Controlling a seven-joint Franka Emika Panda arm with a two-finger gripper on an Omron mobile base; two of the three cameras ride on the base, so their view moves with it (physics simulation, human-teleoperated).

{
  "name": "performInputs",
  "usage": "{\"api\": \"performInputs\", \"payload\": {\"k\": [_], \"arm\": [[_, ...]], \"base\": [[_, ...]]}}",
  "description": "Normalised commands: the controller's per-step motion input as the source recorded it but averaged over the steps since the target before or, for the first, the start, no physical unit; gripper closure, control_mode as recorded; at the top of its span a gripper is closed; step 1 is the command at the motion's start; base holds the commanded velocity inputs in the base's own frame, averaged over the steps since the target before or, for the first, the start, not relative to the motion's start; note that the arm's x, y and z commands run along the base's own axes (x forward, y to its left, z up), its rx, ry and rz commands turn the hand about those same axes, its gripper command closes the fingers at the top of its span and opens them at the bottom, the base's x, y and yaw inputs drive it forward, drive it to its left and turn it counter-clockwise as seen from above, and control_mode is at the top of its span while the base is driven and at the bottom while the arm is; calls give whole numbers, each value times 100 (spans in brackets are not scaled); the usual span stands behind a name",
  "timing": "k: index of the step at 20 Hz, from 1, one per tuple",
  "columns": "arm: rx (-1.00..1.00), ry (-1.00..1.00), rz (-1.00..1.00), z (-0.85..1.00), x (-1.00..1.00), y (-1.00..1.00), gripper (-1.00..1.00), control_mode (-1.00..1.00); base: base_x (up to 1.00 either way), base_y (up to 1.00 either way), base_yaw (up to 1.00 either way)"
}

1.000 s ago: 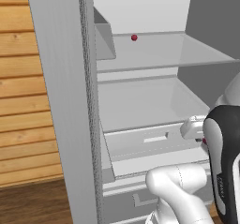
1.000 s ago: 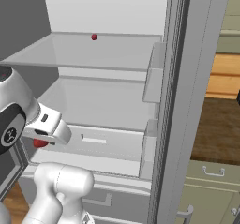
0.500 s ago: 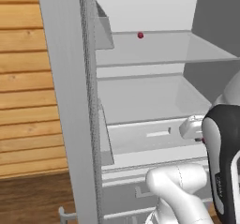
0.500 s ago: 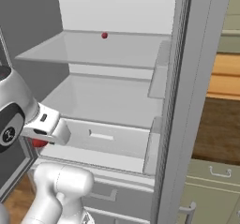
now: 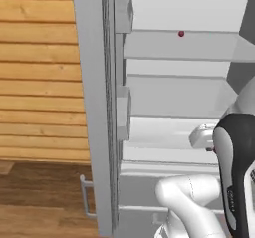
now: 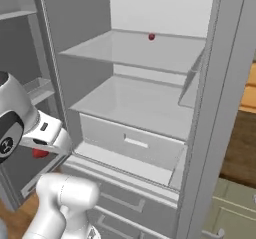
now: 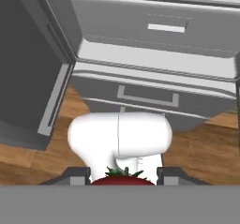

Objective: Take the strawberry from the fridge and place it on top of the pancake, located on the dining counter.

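Low in front of the open fridge [image 6: 135,108], at the near left edge of the right base view, holding the strawberry [image 7: 123,178] in the gripper [image 7: 123,174]. Judging by that, past the pick and into the carry: fruit in hand, hand outside the white interior, pointing down over the lower drawers [image 7: 150,94] and the wooden floor [image 7: 206,148]. Fingertips [image 7: 77,175] drawn in close on either side of the red fruit, pinching it between them, with green leaves peeking up at the middle. Seen from the right base view as a red spot tucked under the gripper [image 6: 42,150], touching it; from the left base view as a sliver of red at the hand's near edge beside the gripper [image 5: 206,138]. Also a small red ball [image 6: 151,36] far back on the upper shelf [image 6: 125,50], well apart from the hand; too small to tell what sort of fruit. Next, most likely: backing well away from the fridge doors, turning toward the dining counter, then bringing the fruit over the pancake and setting it down on top. Calls for a steady pinch throughout, since so tiny and tapered a thing could slip or roll out, and for keeping the elbow off the door [image 5: 94,107] standing open at the left.
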Motion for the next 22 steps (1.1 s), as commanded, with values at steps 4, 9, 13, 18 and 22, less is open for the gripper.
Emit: {"api": "performInputs", "payload": {"k": [4, 9, 13, 18, 22], "arm": [[0, 0, 0, 0, 0, 0, 100, 100], [0, 0, 0, 0, 0, 0, 100, 100], [0, 0, 0, 0, 0, 0, 100, 100], [0, 0, 0, 0, 0, 0, 100, 100], [0, 0, 0, 0, 0, 0, 100, 100]], "base": [[-28, -9, 57], [-54, -7, 66], [-84, 34, 62], [-81, 61, 63], [-92, 58, 47]]}}
